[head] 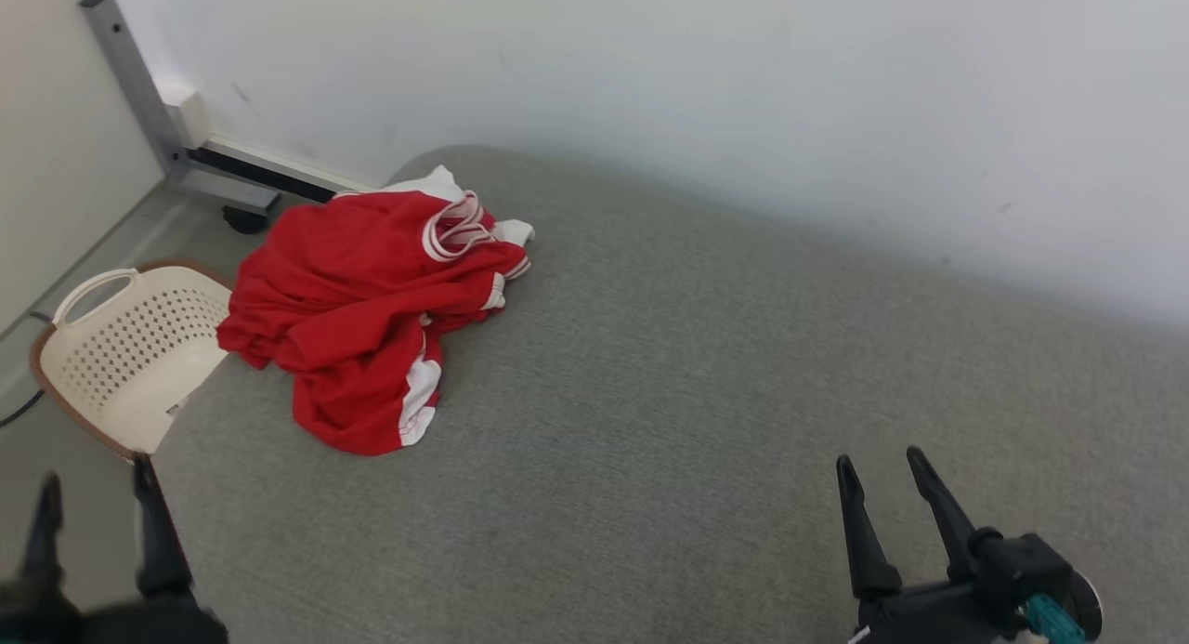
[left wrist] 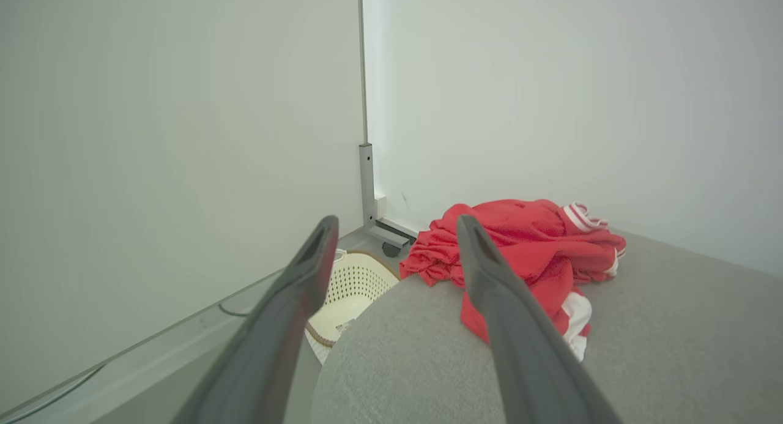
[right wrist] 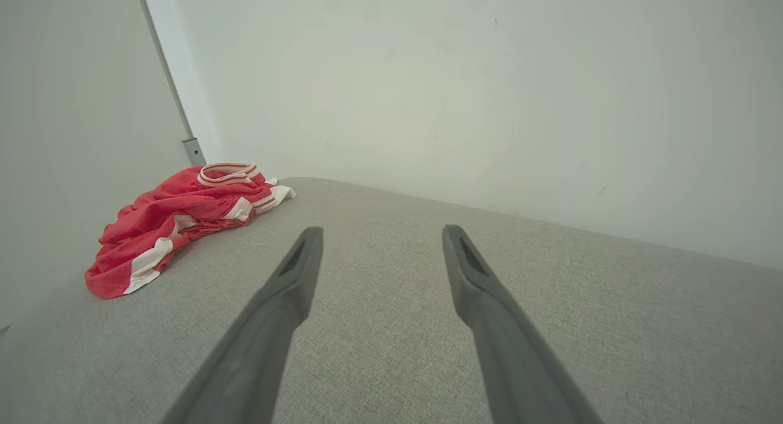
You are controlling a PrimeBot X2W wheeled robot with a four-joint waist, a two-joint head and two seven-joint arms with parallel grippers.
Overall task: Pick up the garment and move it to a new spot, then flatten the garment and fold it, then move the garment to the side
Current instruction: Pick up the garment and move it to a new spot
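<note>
Both grippers stand open with nothing between the fingers. The right gripper (head: 880, 458) is over the near right part of the grey surface (head: 697, 393), fingers spread and pointing toward the wall (head: 743, 86). Its body is cut off by the bottom of the head view. The left gripper (head: 95, 475) sits at the surface's near left edge. In its own wrist view one finger lies over the floor (head: 139, 235) side and the other over the fabric. From the head it is dark and blurred, with most of its body out of frame.

The garment (head: 353, 291) lies in a crumpled heap at the far left corner of the surface, close to the wall and well apart from both grippers. It is red with white panels and a striped collar or cuff band on top. It is bunched so tightly that I cannot tell front from back, or where the sleeves are. Its left side reaches the surface's edge. A cream perforated basket (head: 130, 347) with a brown rim stands on the floor just beside that edge, its near part hidden behind the surface. A grey metal post (head: 139, 96) rises in the corner, its top in view. Its foot runs behind the garment, with a dark caster (head: 246, 219) under it. A thin cable (head: 19, 407) shows at the far left, mostly out of view.

The surface is a flat, woven grey fabric with a rounded far left corner, pushed up against the plain pale wall. A second pale wall meets it at the corner by the post.
</note>
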